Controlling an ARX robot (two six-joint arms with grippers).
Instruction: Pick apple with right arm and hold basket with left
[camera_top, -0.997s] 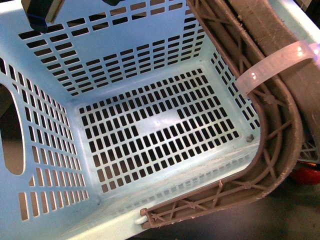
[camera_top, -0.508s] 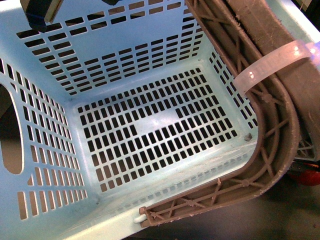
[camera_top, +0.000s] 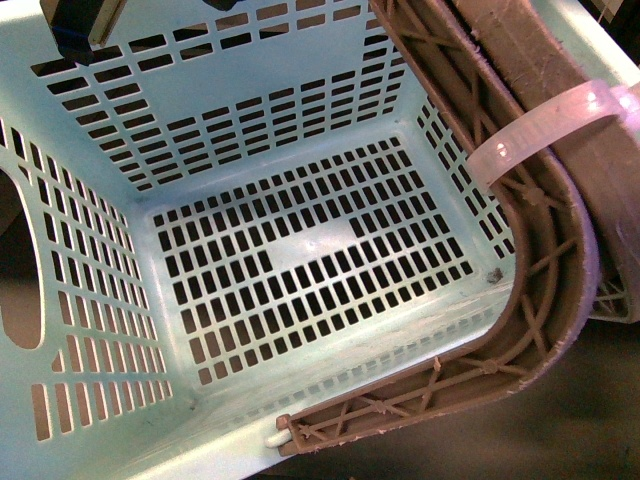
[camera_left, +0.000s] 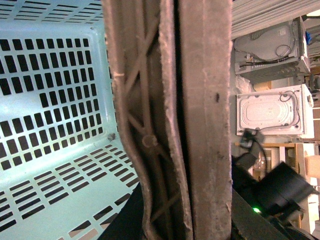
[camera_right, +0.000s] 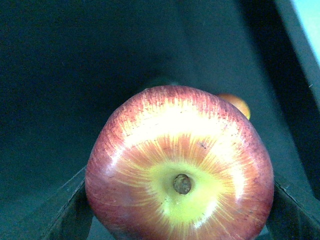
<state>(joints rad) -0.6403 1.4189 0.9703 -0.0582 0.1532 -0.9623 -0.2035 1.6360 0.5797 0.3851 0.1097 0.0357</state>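
The mint basket (camera_top: 90, 330) fills the front view, tilted, its slotted floor (camera_top: 320, 260) bare. Its brown ribbed handles (camera_top: 560, 260) run down the right side, bound by a white zip tie (camera_top: 540, 125). In the left wrist view my left gripper (camera_left: 185, 225) is shut on the handles (camera_left: 200, 100), with a dark finger on either side. The red apple (camera_right: 180, 165), yellow round its stem, fills the right wrist view. My right gripper (camera_right: 180, 220) is shut on it, a dark finger (camera_right: 70, 210) at each flank. In the front view the apple is hidden.
A small orange fruit (camera_right: 237, 102) lies behind the apple on the dark surface (camera_right: 75, 75), and a pale basket edge (camera_right: 305, 20) runs beside it. A dark, blue-edged block (camera_top: 80, 25) hangs over the basket's far wall. White appliances (camera_left: 272, 112) stand far behind.
A red shape under the handles at the right edge of the front view shrank and has gone from sight. The basket has barely shifted.
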